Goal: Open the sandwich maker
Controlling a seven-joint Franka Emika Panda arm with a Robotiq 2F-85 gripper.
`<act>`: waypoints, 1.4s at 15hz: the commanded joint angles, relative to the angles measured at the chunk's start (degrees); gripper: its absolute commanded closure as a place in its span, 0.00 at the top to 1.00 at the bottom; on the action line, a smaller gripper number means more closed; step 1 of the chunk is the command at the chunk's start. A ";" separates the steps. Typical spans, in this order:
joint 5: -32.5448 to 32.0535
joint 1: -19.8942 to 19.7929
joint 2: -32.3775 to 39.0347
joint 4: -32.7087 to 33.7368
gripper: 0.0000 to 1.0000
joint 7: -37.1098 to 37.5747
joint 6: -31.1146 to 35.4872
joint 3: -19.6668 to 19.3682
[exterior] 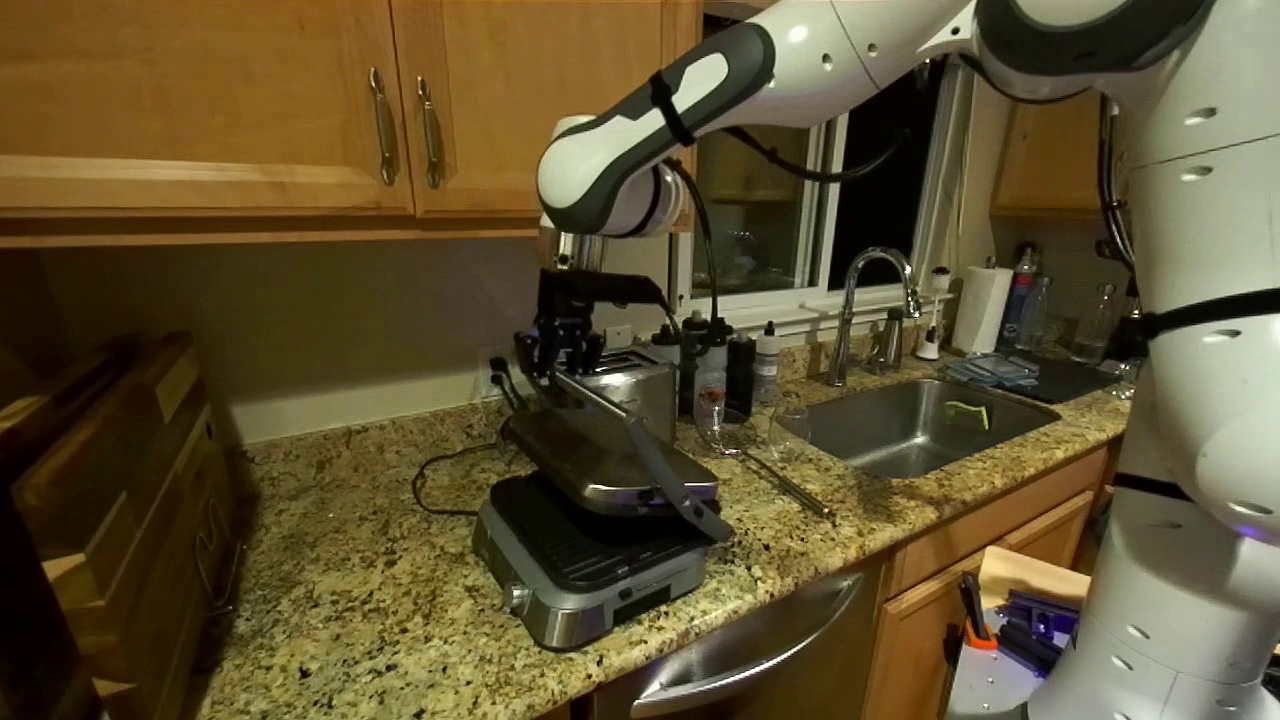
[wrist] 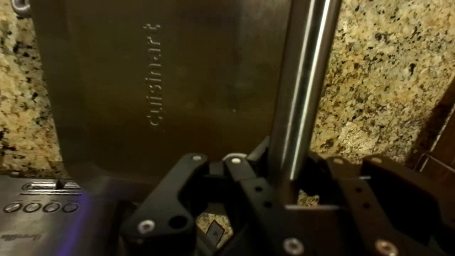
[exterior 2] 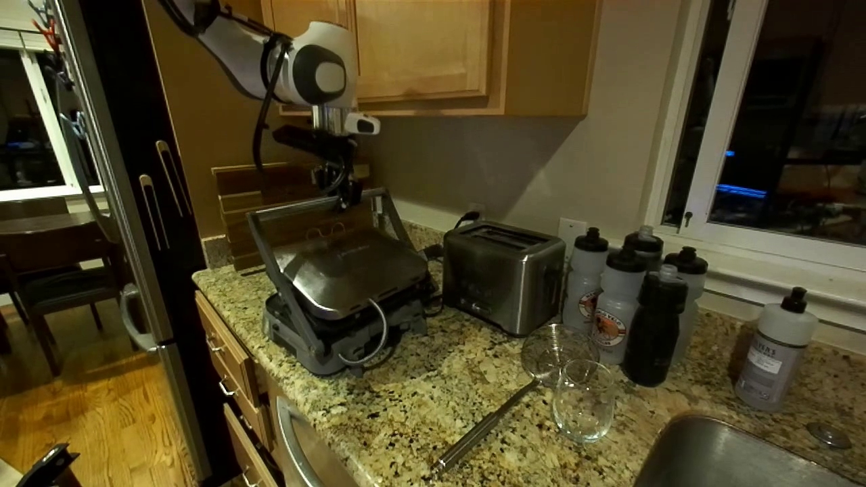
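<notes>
Sandwich maker (exterior 2: pixel 345 284) under gripper (wrist: pixel 288 158), which clasps handle (wrist: pixel 301 89) (long axis crosswise to jaws); part-raised lid (exterior: pixel 610 460) likely needs more lift.

Kitchen, looks like home. Sink (exterior: pixel 905 450) with tall tap (exterior: pixel 846 310). Wood cupboards (exterior: pixel 200 110) up high, drawers (exterior 2: pixel 223 358) under speckled stone counter (exterior: pixel 340 570). Toaster (exterior 2: pixel 502 284) and sandwich maker (exterior 2: pixel 352 267) on counter. Paper towel roll (exterior: pixel 980 312) near sink. Table (exterior 2: pixel 40 223) and chair (exterior 2: pixel 61 257) on wood floor (exterior 2: pixel 122 392).
</notes>
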 commanded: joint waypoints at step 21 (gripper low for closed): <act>4.52 -4.48 -8.81 -6.87 0.05 -2.49 -0.82 -3.72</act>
